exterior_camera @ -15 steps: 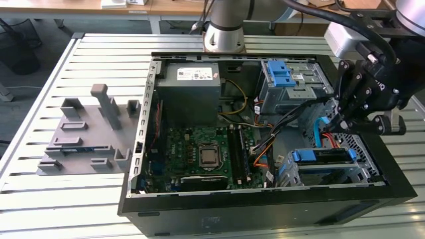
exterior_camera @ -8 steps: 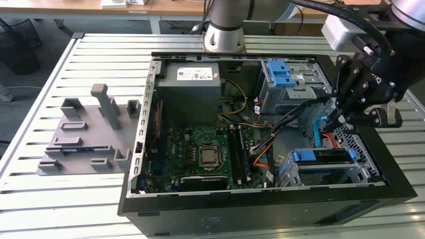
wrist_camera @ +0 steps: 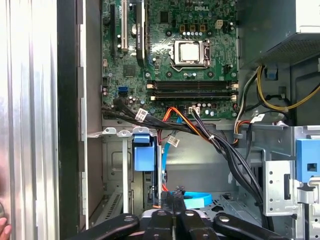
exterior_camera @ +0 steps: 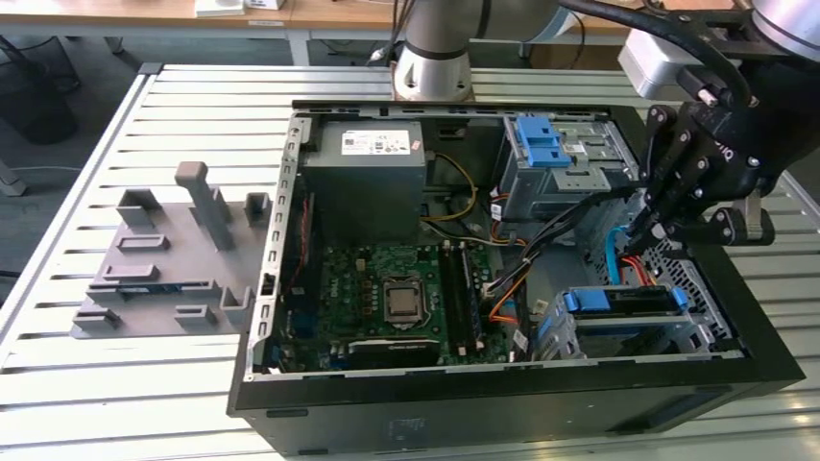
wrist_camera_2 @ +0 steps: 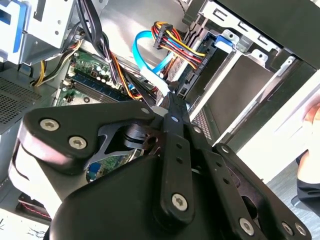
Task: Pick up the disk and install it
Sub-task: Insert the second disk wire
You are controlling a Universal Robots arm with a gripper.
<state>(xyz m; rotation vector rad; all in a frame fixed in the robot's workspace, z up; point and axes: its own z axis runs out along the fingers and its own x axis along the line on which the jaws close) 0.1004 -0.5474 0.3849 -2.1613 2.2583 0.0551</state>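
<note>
the black end effector (exterior_camera: 666, 226) hangs over the open computer case (exterior_camera: 513, 403) near its edge on the exterior view's right, its linked fingers pointing down into the case; in the exterior view and in the first wrist view (wrist_camera: 172, 212) the fingers come together at the tips, and nothing can be seen held between them. just below and beside the fingertips a light blue flat cable (exterior_camera: 621, 259) curves through the open space of the case, and in the second wrist view the same cable (wrist_camera_2: 145, 57) runs past the tip of the fingers next to a bundle of coloured power wires (wrist_camera_2: 175, 42). the disk (exterior_camera: 624, 301), with its blue rails, sits in the drive cage (exterior_camera: 640, 336) near the case's front corner, below the end effector in the exterior view and near it but apart from it; whether it is fully seated cannot be told. a second cage with a bare blue latch (exterior_camera: 544, 144) stands farther back in the case, beside the end effector's arm side. further from the end effector, toward the exterior view's left, lie the green motherboard (exterior_camera: 384, 298) and the grey power supply box (exterior_camera: 365, 158). the case rests on a slatted metal surface (exterior_camera: 167, 403), and well away from the end effector, on the exterior view's left, a grey fixture plate (exterior_camera: 167, 259) with upright blocks sits on the same surface.
</note>
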